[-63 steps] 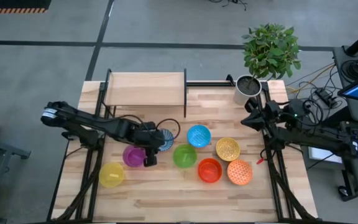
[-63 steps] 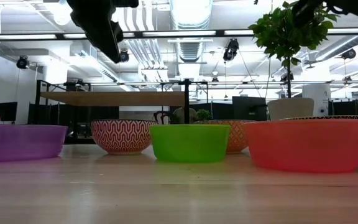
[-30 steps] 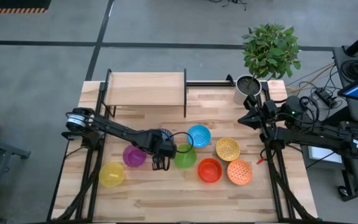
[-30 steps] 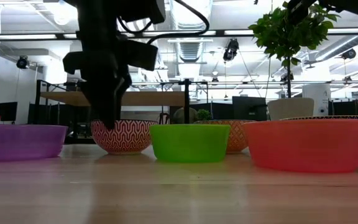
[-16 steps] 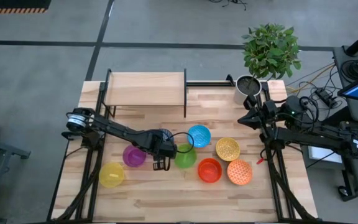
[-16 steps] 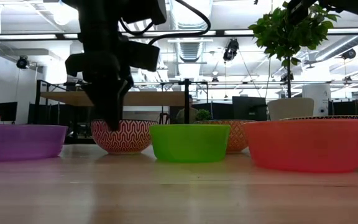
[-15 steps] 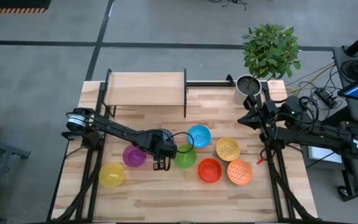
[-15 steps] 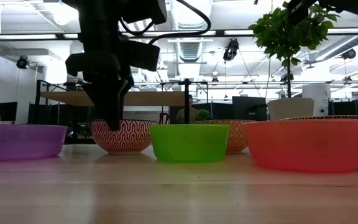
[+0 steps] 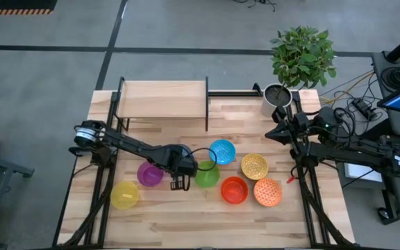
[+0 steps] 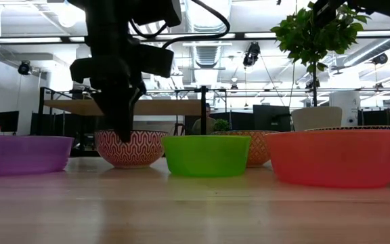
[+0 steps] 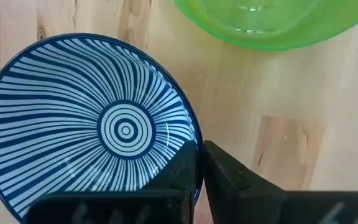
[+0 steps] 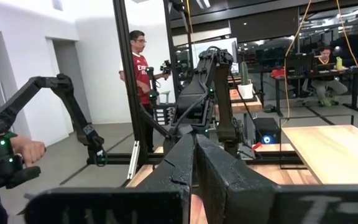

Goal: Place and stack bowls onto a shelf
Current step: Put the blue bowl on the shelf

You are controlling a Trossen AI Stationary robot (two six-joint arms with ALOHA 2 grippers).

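The blue-white patterned bowl [image 11: 92,124], red-and-white patterned on the outside [image 10: 133,149], stands near the table's middle, mostly hidden under my left arm in the high view [image 9: 185,149]. My left gripper [image 11: 199,163] [image 9: 180,175] [image 10: 122,132] is shut on its rim. Around it on the table stand the purple [image 9: 149,173], yellow [image 9: 124,195], green [image 9: 206,173], light blue [image 9: 222,151], speckled yellow [image 9: 254,166], red-orange [image 9: 234,189] and speckled orange [image 9: 267,192] bowls. The shelf [image 9: 162,99] stands at the far left. My right gripper [image 9: 273,132] [image 12: 194,155] waits shut at the right edge. My left gripper pinches the patterned bowl's rim on its near side [image 11: 196,140], one finger inside the bowl [image 11: 178,171] and one outside [image 11: 232,177]. The fingers come from above, pointing down. The bowl stays upright, its base on the table [image 10: 131,165].
A white plant pot [image 9: 276,97] with a leafy plant stands at the far right corner. The green bowl [image 11: 266,22] sits close to the right of the held bowl. Bare tabletop lies along the near edge [image 9: 186,222]. People show in the room beyond [image 12: 140,62].
About two seconds ago my left gripper was already above the patterned bowl's near rim; it has come nearly straight down to it. Over the last second it has kept still there.
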